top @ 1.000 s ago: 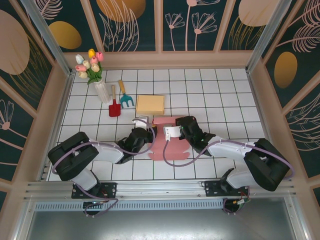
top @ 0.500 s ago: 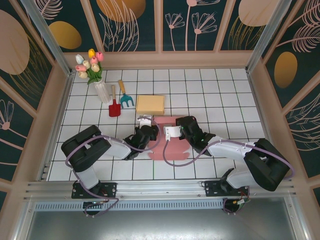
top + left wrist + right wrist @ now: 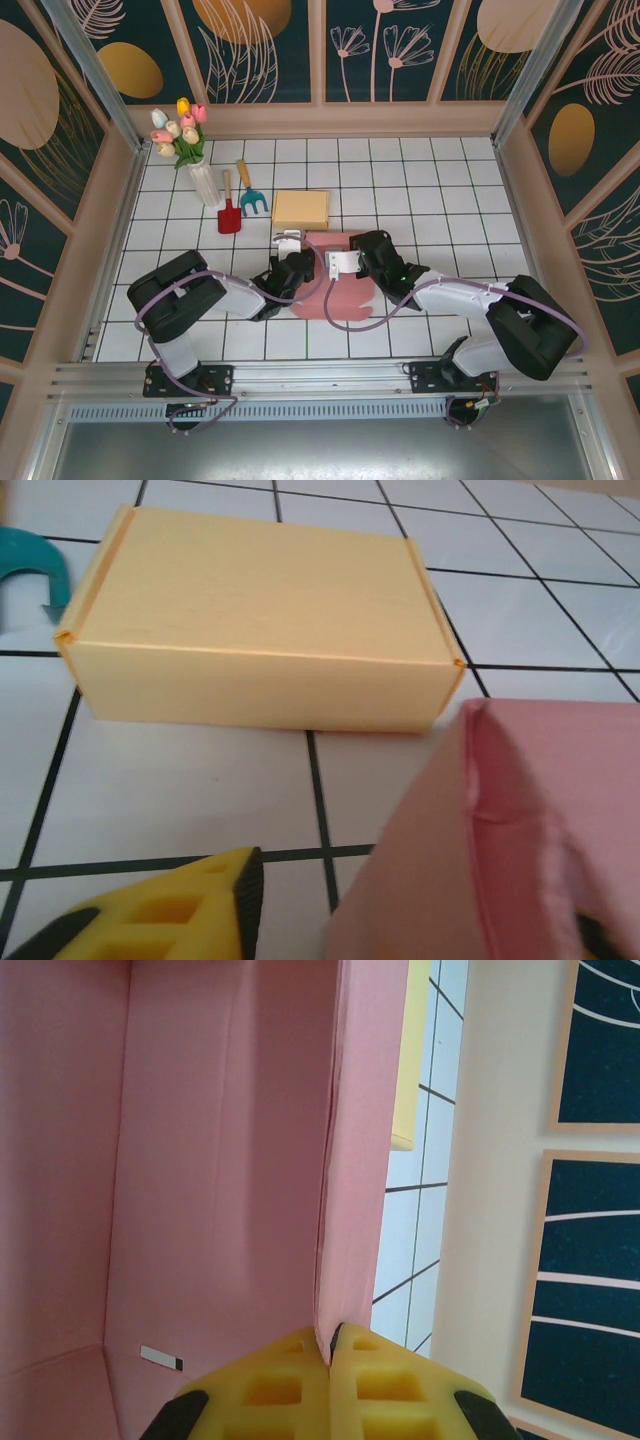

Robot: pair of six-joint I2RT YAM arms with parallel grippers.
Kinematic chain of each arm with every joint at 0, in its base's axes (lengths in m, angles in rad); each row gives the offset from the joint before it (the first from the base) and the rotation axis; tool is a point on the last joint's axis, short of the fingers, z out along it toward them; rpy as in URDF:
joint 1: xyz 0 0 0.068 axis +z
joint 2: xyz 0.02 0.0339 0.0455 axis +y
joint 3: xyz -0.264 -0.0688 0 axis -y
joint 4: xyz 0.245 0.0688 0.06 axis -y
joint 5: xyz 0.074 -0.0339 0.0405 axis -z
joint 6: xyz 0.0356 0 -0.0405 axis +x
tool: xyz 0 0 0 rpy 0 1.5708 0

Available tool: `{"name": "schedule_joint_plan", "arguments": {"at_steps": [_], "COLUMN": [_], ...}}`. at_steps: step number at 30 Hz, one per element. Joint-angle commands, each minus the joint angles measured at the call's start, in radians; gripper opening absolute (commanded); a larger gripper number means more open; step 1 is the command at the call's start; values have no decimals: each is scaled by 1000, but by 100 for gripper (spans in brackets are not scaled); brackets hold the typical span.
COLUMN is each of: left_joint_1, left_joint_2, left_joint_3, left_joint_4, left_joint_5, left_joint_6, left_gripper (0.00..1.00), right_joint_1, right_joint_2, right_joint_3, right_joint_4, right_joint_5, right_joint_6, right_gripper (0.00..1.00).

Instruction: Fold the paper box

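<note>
The paper box [image 3: 345, 298] sits near the middle of the counter [image 3: 450, 200], a pink shell only partly formed. Its far wall is up and the near panels lie flat toward 6 o'clock.

My right tool [image 3: 330, 1345] is pinched fully closed on the top edge of that upright wall. I read this as an anchor. It keeps the wall standing and stops the light card sliding while the other side is worked.

My left tool [image 3: 303, 263] comes in from 9 o'clock at the box's left corner. In the left wrist view one yellow finger [image 3: 160, 925] stands clear of the pink card, with bare counter between them. So its jaws are partly apart and clamped on nothing. It looks placed to take or push the side flap.

A finished yellow box [image 3: 260, 630] lies just beyond at 12 o'clock, close enough that the far wall could nudge it. I would keep the fold moving inward, away from it.
</note>
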Motion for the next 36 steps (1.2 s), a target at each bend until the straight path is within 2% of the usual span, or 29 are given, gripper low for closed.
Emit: {"name": "schedule_joint_plan", "arguments": {"at_steps": [1, 10, 15, 18, 22, 23, 26, 32, 36], "left_joint_1": [27, 23, 1, 0, 0, 0, 2, 0, 1], "left_joint_2": [20, 96, 123, 128, 126, 127, 115, 100, 90], "left_joint_3": [-42, -66, -50, -37, -27, -23, -34, -56, -74], "left_joint_4": [60, 158, 166, 127, 54, 24, 2, 66, 104], "left_joint_5": [-26, 81, 71, 10, -89, -129, -193, -117, -82], "left_joint_6": [24, 2, 13, 18, -8, -24, -37, 32, 61], "left_gripper": [48, 47, 47, 39, 13, 10, 7, 8, 8], "right_joint_1": [-12, -10, -10, -9, -10, -10, -10, -7, -6], "right_joint_2": [25, 36, 37, 36, 34, 34, 32, 14, -54], "right_joint_3": [-32, -32, -31, -31, -32, -32, -31, 1, 24], "right_joint_4": [-207, -207, -204, -207, -208, -207, -208, -204, -210], "right_joint_5": [16, 16, 16, 16, 17, 17, 19, -15, -90], "right_joint_6": [24, 33, 32, 32, 32, 34, 36, 104, 156], "right_gripper": [0, 0, 0, 0, 0, 0, 0, 1, 18]}}
